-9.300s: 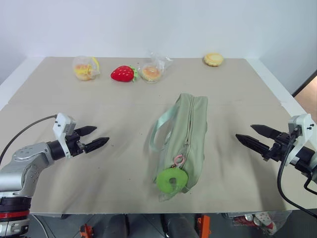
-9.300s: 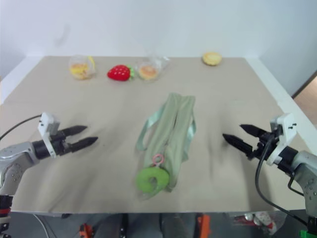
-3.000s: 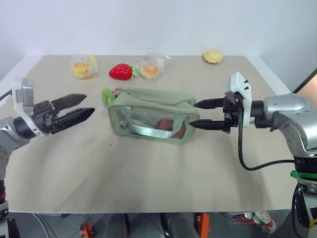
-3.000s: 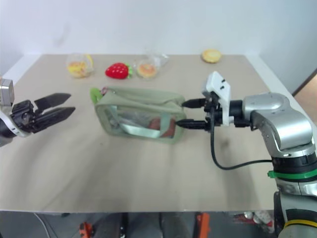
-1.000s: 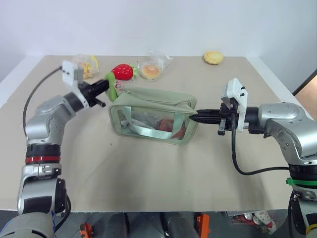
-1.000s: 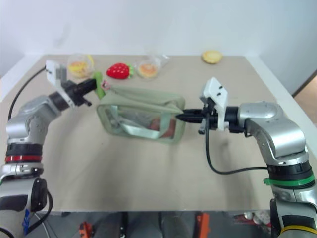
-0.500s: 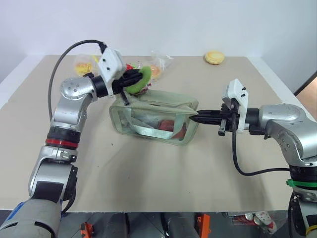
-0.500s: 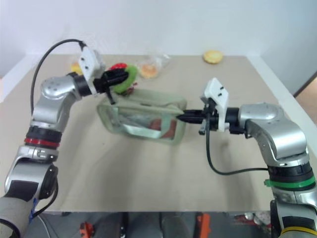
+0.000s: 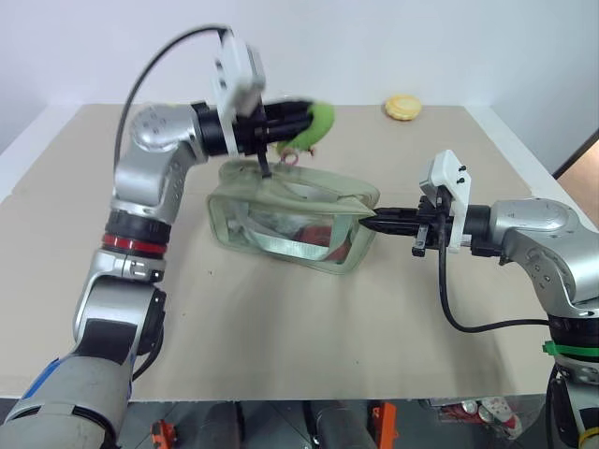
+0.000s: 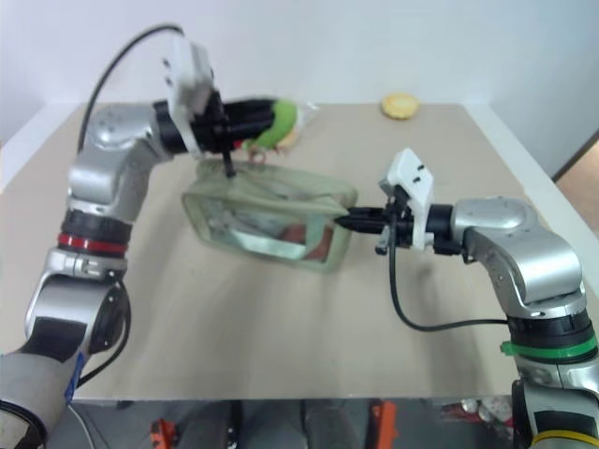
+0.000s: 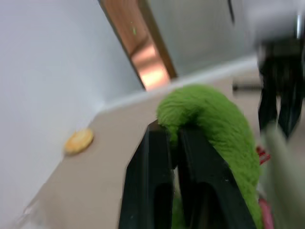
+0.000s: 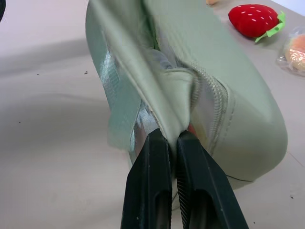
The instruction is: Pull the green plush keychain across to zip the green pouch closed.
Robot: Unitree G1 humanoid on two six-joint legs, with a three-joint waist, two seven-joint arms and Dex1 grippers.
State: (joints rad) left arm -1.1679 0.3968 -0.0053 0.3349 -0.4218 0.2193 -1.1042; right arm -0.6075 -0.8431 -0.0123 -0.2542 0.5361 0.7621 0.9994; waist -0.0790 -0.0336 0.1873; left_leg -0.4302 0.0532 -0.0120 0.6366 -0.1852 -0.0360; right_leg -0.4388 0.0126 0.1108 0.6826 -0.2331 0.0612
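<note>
The green plush keychain (image 9: 319, 119) hangs in the air above the far top edge of the green pouch (image 9: 281, 224), and my left gripper (image 9: 298, 126) is shut on it. In the left wrist view the two black fingers (image 11: 150, 176) pinch the fuzzy lime rim of the keychain (image 11: 214, 119). The pouch lies across the middle of the table with its clear side panel facing me. Its right end is pinched by my right gripper (image 9: 368, 223), shut on the fabric beside the zipper (image 12: 212, 95). The left end of the pouch looks tugged upward.
A small yellow cookie (image 9: 404, 108) lies at the back right of the tan table (image 9: 281, 346). A red plush strawberry (image 12: 255, 20) and a clear bag of food (image 12: 296, 50) lie beyond the pouch at the back.
My left gripper has carried the keychain up and to the right along the top of the pouch, rolling its wrist. The right gripper stays shut on the pouch's right end.
</note>
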